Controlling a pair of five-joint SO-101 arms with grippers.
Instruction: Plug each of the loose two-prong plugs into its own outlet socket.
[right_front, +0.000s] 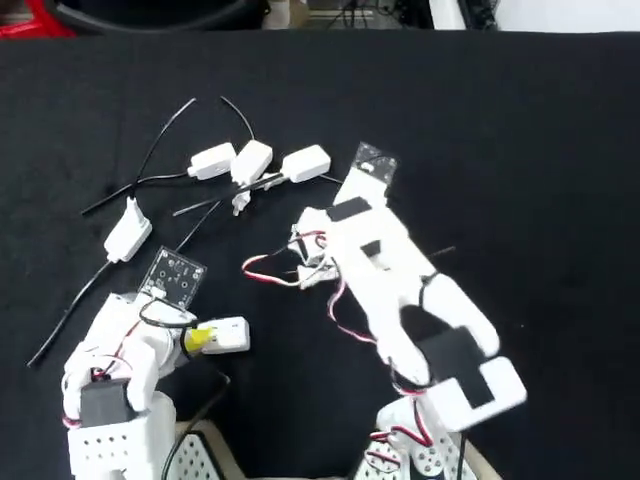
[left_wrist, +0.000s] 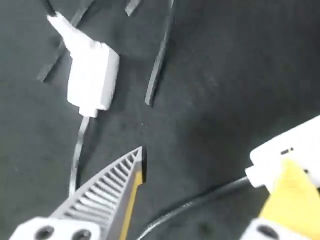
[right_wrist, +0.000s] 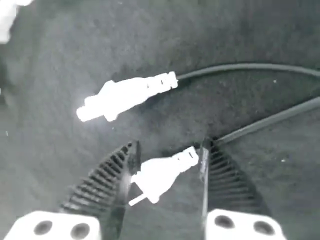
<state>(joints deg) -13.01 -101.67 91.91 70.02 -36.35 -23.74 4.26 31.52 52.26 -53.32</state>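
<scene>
Two white two-prong plugs on black cords lie on the black table. One plug sits between the fingers of my right gripper, which is open around it with gaps on both sides. The other plug lies just beyond it. My left gripper is open near the table's front left, its yellow finger resting against a white socket block. Another socket block with a cord lies ahead of it. Three more socket blocks sit in a row at the back.
Thin black cords trail across the left half of the table. A single socket block lies at the left. The right arm stretches over the table's middle. The right half of the table is bare black cloth.
</scene>
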